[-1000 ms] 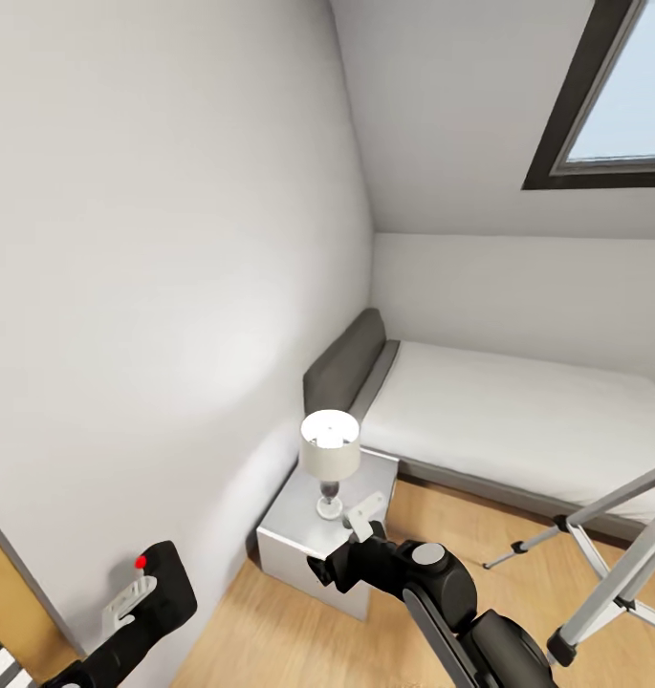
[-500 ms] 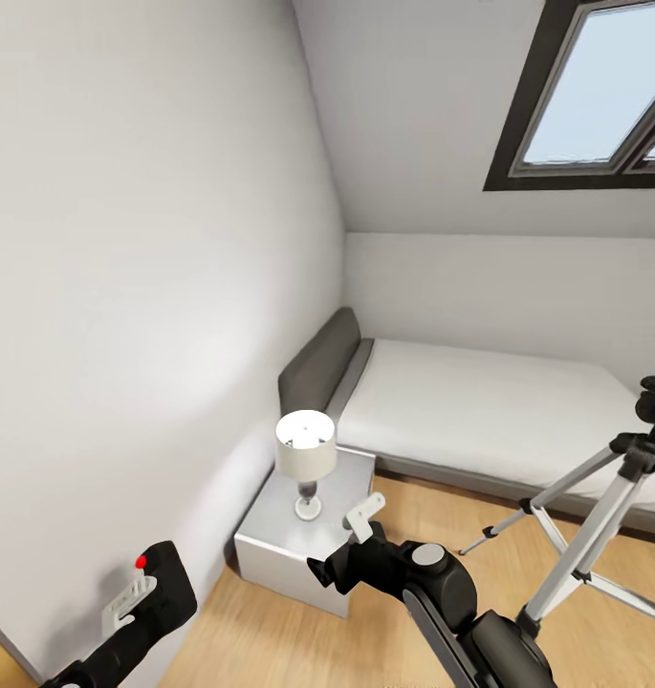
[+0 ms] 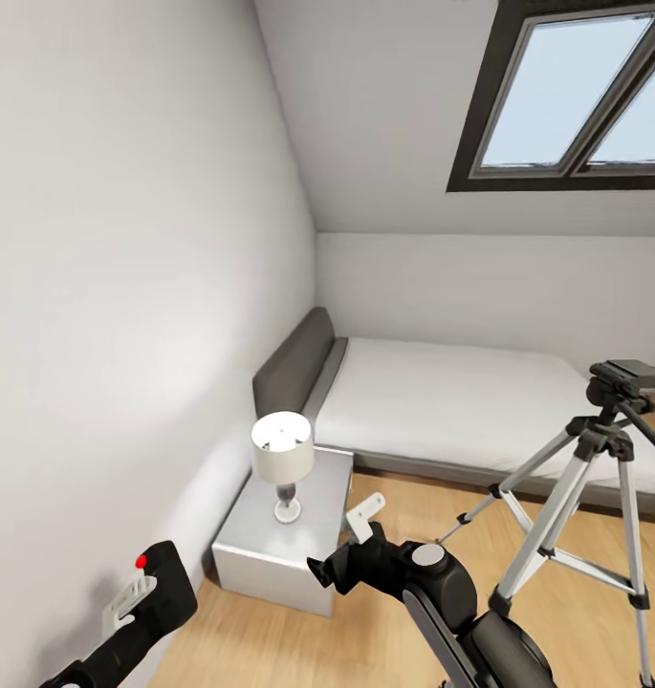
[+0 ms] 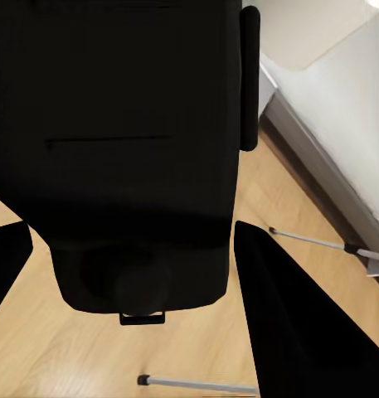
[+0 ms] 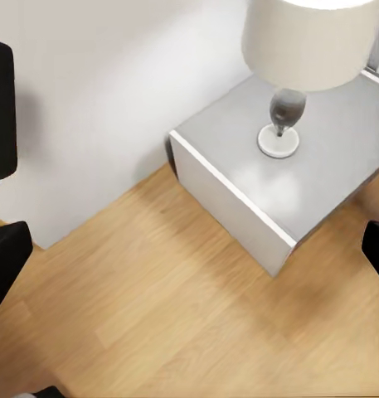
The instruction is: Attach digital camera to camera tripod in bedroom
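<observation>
Left claw (image 3: 136, 597), near left, is gripping the camera (image 4: 123, 149). Lamp (image 3: 282, 449) and nightstand (image 3: 270, 549) are sitting mid-scene. Right claw (image 3: 351, 545): open. Tripod (image 3: 595, 478) is standing upright far right, so the loaded left arm is facing the longer reach across.

Glossy black left arm (image 3: 126, 640), bulky black right arm (image 3: 461, 621) with grey round joint cap, black-tipped jaws
</observation>
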